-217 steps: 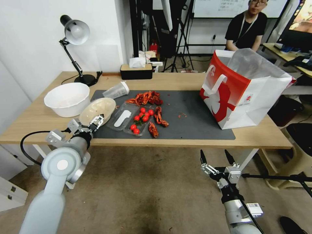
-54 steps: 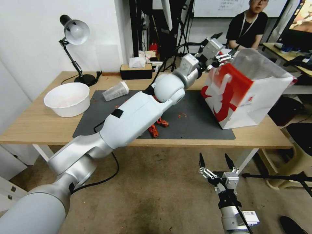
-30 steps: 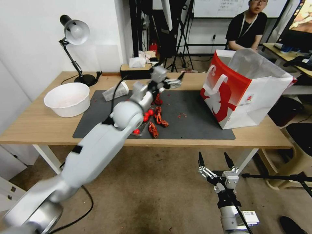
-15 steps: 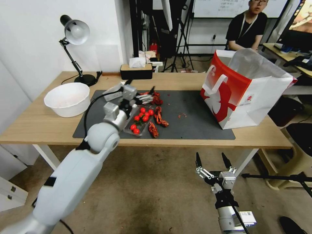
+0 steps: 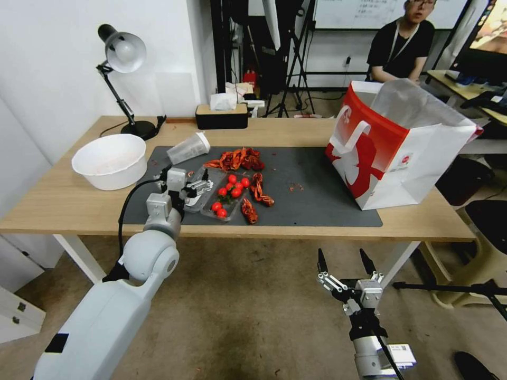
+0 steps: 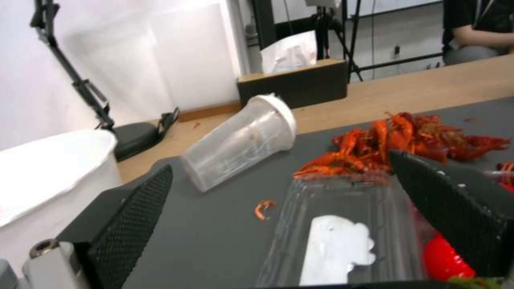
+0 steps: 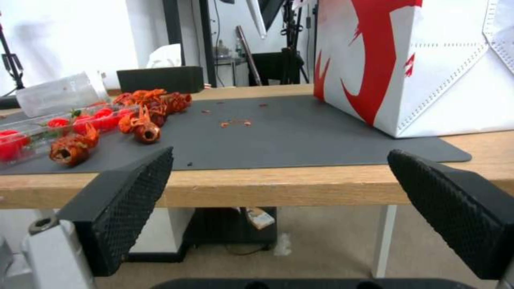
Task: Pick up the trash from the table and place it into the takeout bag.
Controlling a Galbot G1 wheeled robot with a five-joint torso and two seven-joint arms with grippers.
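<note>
A clear plastic cup with a white lid [image 5: 187, 148] [image 6: 241, 140] lies on its side at the mat's back left. My left gripper [image 5: 202, 182] [image 6: 278, 168] hovers open and empty low over the left half of the clear tray [image 6: 343, 228], a short way in front of the cup. The red and white takeout bag [image 5: 396, 142] [image 7: 407, 64] stands open at the right end of the table [image 5: 296, 132]. My right gripper [image 5: 342, 256] [image 7: 279, 154] hangs open in front of the table's front edge, facing the bag.
Red crayfish shells [image 5: 237, 158] lie scattered on the dark mat [image 5: 317, 200] beside the tray of cherry tomatoes [image 5: 229, 195]. A big white bowl [image 5: 110, 160], a desk lamp [image 5: 122, 53] and a tissue box [image 5: 222, 116] stand at the left and back.
My left arm has swung back from the bag's mouth to the tray on the mat's left, empty. The beige bowl it held earlier is gone from the table. The right arm barely moved.
</note>
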